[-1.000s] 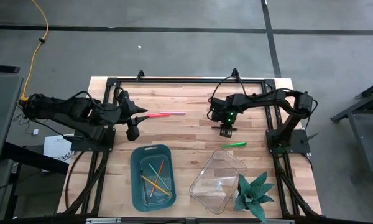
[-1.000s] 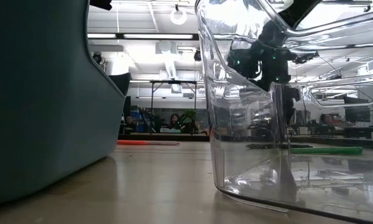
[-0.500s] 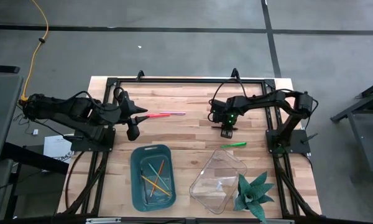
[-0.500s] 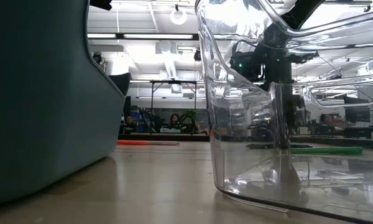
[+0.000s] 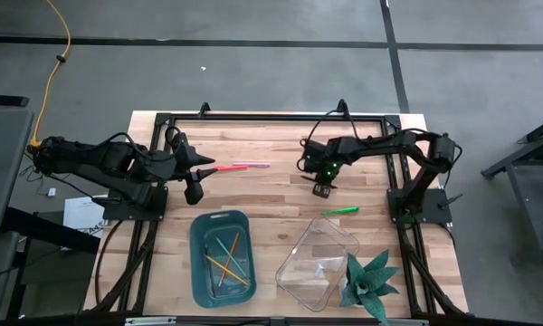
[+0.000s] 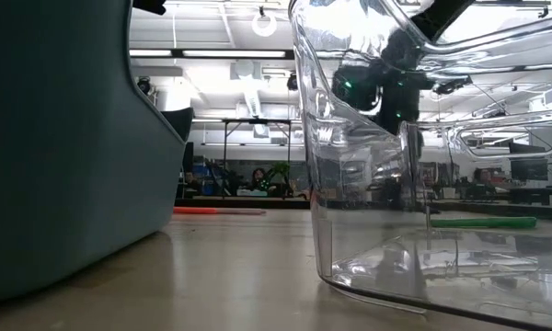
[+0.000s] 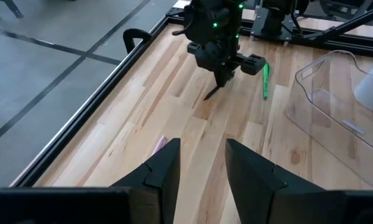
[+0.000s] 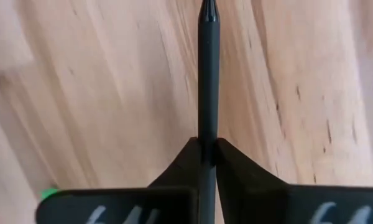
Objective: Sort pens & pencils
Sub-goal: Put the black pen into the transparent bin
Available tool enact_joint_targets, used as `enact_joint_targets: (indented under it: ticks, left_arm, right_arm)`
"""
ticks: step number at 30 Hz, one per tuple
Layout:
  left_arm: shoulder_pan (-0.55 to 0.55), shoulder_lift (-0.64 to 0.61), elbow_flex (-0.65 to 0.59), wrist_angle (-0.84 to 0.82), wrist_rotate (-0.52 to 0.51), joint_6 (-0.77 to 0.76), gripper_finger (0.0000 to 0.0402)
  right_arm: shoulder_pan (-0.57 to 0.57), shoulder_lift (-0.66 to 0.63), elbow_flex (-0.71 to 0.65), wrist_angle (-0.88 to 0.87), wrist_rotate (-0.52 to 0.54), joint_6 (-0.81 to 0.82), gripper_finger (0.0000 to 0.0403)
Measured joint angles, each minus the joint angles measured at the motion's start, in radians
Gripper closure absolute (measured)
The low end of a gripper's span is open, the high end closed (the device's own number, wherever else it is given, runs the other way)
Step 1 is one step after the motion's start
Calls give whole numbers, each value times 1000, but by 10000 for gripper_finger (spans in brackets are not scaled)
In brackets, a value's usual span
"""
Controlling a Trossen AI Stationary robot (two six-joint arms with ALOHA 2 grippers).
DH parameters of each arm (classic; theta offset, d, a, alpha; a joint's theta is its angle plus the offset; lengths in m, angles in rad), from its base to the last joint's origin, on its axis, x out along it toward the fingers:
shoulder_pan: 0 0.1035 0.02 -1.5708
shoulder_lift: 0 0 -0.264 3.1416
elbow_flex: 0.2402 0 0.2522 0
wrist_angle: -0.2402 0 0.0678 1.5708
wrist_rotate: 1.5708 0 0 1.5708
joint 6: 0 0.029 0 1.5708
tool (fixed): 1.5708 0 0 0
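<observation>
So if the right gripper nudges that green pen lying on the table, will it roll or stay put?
The green pen looks slim and round, lying flat on smooth wood table, so it would likely roll sideways if pushed across its length. It seems light and stiff, probably sliding easily. The clear bin beside it might stop it.

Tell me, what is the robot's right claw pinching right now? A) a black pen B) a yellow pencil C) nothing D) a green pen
A: in the right wrist view the right gripper has its fingers closed on a black pen, while the green pen lies loose on the table.
</observation>
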Motion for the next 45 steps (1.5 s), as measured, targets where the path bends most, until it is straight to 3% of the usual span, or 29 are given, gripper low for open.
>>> enact_joint_targets:
  ticks: [12,22,29,35,45]
  left_arm:
    - [0,0,0,0,0,8,289]
    - [0,0,0,-1,7,40,289]
    - [0,0,0,-1,38,53,289]
    - [0,0,0,-2,87,80,289]
    - [0,0,0,0,91,24,289]
  right_arm:
    - [56,1,392,-134,-56,27,387]
    - [252,0,707,-370,-75,46,387]
    - [443,0,740,-387,-71,170,387]
    - [600,0,740,-415,33,253,387]
    - [778,78,740,-544,32,187,387]
